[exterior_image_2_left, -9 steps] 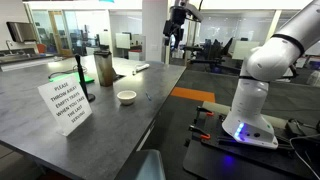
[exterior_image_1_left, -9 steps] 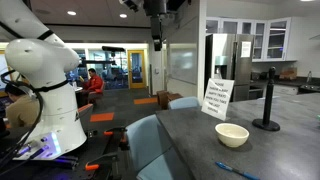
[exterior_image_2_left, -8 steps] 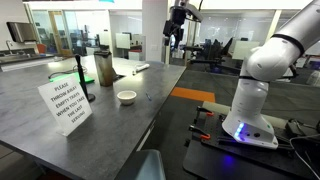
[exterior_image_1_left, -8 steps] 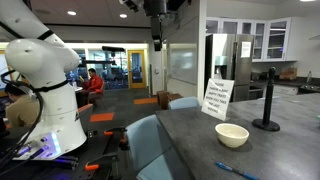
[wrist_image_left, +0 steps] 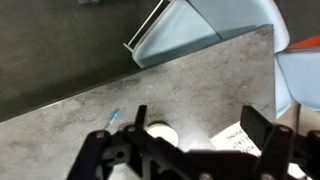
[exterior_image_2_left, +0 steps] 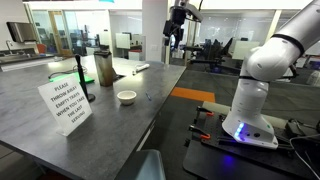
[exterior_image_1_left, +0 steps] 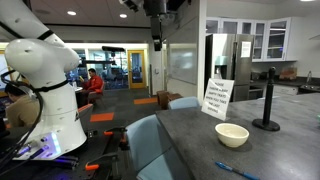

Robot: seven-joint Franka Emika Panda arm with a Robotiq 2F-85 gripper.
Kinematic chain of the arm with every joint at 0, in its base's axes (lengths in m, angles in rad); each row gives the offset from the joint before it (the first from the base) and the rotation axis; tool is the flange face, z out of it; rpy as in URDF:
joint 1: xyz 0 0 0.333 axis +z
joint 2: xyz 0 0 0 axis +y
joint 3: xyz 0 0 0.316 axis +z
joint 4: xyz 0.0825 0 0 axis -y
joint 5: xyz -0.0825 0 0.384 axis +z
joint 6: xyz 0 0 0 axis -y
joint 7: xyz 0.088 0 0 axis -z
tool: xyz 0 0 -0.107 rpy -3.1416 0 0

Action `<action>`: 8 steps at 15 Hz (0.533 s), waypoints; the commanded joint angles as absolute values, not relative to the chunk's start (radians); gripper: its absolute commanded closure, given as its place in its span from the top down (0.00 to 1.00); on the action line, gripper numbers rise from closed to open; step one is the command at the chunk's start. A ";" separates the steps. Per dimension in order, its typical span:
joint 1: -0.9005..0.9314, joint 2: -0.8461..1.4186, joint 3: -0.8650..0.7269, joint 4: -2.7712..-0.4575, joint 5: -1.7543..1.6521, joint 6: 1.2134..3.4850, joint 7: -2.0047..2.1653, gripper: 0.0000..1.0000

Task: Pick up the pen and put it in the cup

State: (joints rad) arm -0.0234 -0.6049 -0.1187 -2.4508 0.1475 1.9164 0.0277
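The cream-white cup [exterior_image_1_left: 232,134] sits on the grey table [exterior_image_1_left: 190,135] near its front edge. It also shows in an exterior view [exterior_image_2_left: 126,96] and in the wrist view [wrist_image_left: 160,133]. The thin blue pen [exterior_image_1_left: 237,171] lies flat on the table close to the cup, and part of it shows in the wrist view [wrist_image_left: 113,119]. My gripper [exterior_image_1_left: 156,40] hangs high above the table edge, far from both; it also shows in an exterior view [exterior_image_2_left: 174,36]. In the wrist view the gripper [wrist_image_left: 197,125] is open and empty.
A white paper sign [exterior_image_1_left: 217,98] stands beside the cup and also shows in an exterior view [exterior_image_2_left: 65,103]. A tall black post with a round base [exterior_image_1_left: 267,100] stands behind. A metal flask [exterior_image_2_left: 104,68] stands further back. Light blue chairs [exterior_image_1_left: 155,145] line the table edge.
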 commanded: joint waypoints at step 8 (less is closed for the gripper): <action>-0.080 -0.438 -0.073 -2.387 0.123 2.081 0.112 1.00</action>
State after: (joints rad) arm -0.0416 -0.5509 -0.1060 -2.4367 0.1406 2.0049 0.0495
